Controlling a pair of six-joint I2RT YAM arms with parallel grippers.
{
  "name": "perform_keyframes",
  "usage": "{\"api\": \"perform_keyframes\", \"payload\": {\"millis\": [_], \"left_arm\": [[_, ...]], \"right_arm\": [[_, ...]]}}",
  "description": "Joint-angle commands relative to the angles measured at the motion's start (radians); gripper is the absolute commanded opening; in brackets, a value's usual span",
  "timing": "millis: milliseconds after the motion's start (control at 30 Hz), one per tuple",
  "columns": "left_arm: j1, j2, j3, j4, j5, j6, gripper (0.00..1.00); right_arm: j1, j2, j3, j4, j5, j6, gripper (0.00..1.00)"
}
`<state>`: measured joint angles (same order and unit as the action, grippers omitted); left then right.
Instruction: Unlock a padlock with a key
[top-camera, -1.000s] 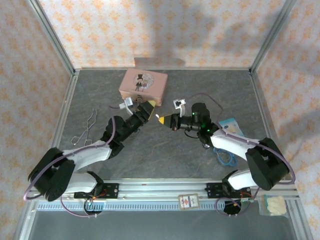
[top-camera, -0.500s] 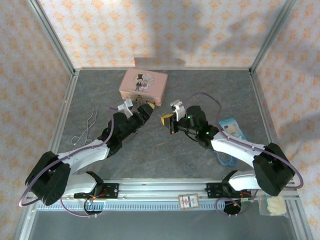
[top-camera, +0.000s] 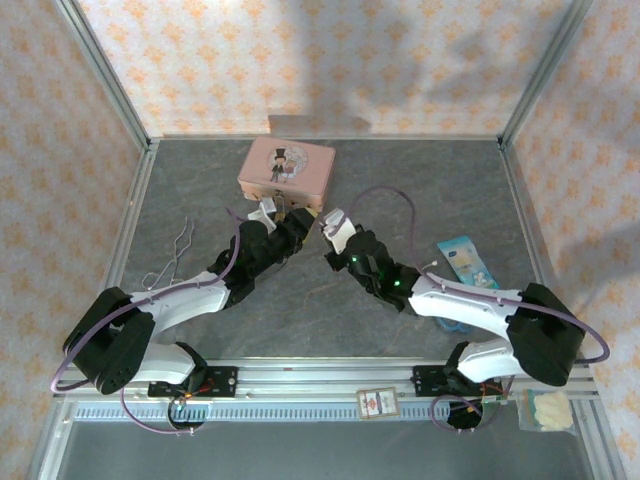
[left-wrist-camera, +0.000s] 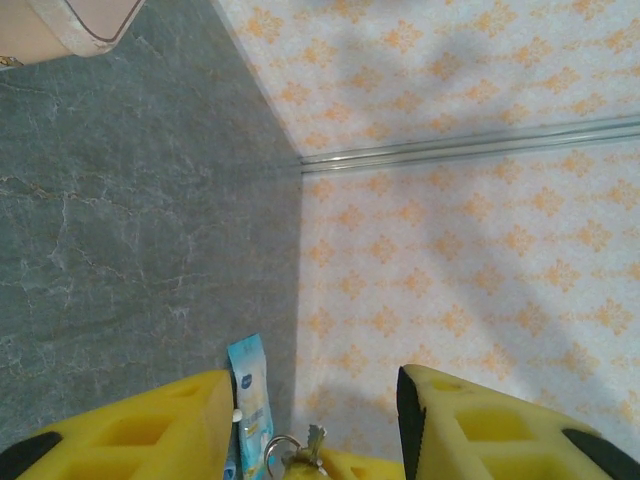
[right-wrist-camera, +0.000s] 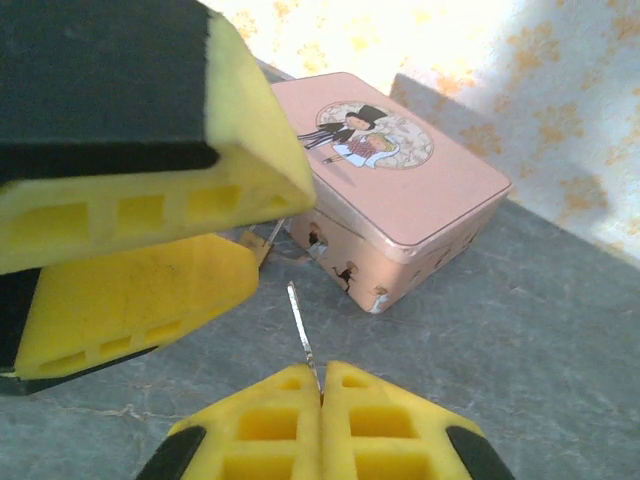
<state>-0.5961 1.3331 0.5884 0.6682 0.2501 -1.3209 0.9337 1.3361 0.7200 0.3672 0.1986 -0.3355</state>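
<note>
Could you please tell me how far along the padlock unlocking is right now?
Done: the right gripper is shut on the thin silvery key. In hand: it holds the blade near the open left gripper, by the pink illustrated tin. Left: the blade is bare, so inserting and turning remain.

High fixed view, two wrist views.
Top camera looks down from the near side; wrist cameras sit low, close; all three catch the pink tin (top-camera: 286, 172).
</note>
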Motion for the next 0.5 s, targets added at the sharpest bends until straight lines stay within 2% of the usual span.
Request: {"api": "perform_keyframes", "payload": {"millis": [0,300,467], "left_arm": [[-0.01,0.007,0.034,-0.002,-0.01,-0.02,0.44],[-0.01,0.026,0.032,0.016,-0.015,-0.031,0.41],[-0.011,0.043,0.032,0.042,-0.009,-0.044,0.33]], "right_arm": [[0.021,0.018,0.024,0.071,0.093,-0.076,0.0],[0.046,0.029,0.029,0.097,0.059,-0.103,0.0],[0.051,0.041,0.033,0.103,0.045,-0.103,0.0]]}}
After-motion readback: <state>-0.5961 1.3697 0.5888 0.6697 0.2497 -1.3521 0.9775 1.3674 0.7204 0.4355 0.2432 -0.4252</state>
